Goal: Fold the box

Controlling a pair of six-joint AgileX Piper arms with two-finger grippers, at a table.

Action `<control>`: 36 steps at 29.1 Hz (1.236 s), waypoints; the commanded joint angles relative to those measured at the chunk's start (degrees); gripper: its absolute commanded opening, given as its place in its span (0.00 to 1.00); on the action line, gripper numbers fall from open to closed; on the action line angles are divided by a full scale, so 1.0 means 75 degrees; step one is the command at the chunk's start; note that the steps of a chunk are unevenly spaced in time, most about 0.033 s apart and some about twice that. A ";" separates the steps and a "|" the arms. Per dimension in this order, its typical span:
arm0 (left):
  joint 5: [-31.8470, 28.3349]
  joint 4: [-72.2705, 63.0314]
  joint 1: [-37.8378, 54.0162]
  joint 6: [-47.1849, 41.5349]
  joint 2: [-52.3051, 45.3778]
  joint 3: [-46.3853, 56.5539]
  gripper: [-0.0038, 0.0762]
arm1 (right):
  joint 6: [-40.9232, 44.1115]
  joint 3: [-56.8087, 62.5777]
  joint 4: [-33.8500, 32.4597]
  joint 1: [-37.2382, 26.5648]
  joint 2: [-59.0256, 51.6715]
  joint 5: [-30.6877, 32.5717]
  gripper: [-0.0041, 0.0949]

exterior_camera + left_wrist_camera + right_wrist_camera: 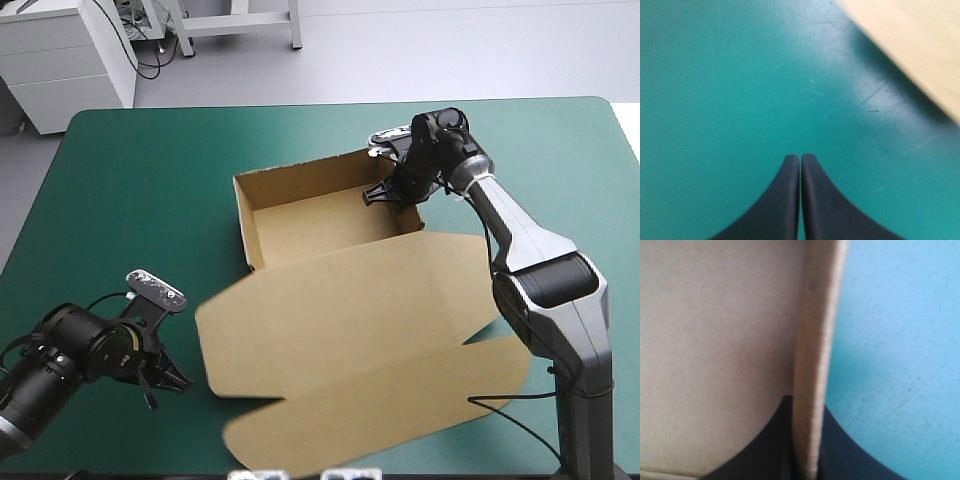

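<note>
The table with its teal-green cover point(130, 200) is carrying the whole job, and the brown box cut from a sheet of board point(300, 225) is lying across its middle, between the two arms. The box is standing as an open tray with its walls raised. Its broad lid point(350, 320) is lying flat on the side towards the robot, its side flaps spread out.

The right gripper point(392, 195) is reaching down at the tray's far right corner. In its wrist view the upright side wall point(815, 340) is running straight ahead from between the black fingers. These are pressing all but together on the board, one inside the tray and one outside over the cover.

The left gripper point(800, 157) is hanging low over bare cover, its fingers meeting in a point and gripping nothing. The edge of the lid is lying ahead of it and off to one side, apart from the fingertips.

As a judgement, the step in hand is the shifting of the box: the right arm is pinching that side wall to drag the whole box to the right. The tray looks largely formed, so the task seems well along. The next move probably calls for a steady pull to the right, fingers parting only once the box has moved. It may also need the left gripper coming in to steady or press the opposite side.
</note>
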 commanded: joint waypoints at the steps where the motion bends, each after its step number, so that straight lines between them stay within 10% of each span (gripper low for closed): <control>1: -0.0183 0.0035 -0.0017 -0.0065 -0.0089 -0.0177 0.04 | -0.0320 -0.0253 -0.0277 -0.0007 -0.0571 0.0080 0.02; 11: -0.0183 0.0030 -0.0017 -0.0070 -0.0089 -0.0177 0.04 | -0.0658 -0.0991 -0.1397 -0.1479 -0.1013 0.0080 0.02; 31: -0.0387 0.0029 -0.0017 -0.0070 -0.0089 -0.0177 0.04 | -0.0870 -0.1146 0.0016 -0.6190 -0.0912 -0.0232 0.02; 36: -0.0292 0.0029 -0.0017 -0.0070 -0.0089 -0.0177 0.04 | -0.1022 -0.1078 0.0022 -0.6292 -0.0912 -0.0147 0.24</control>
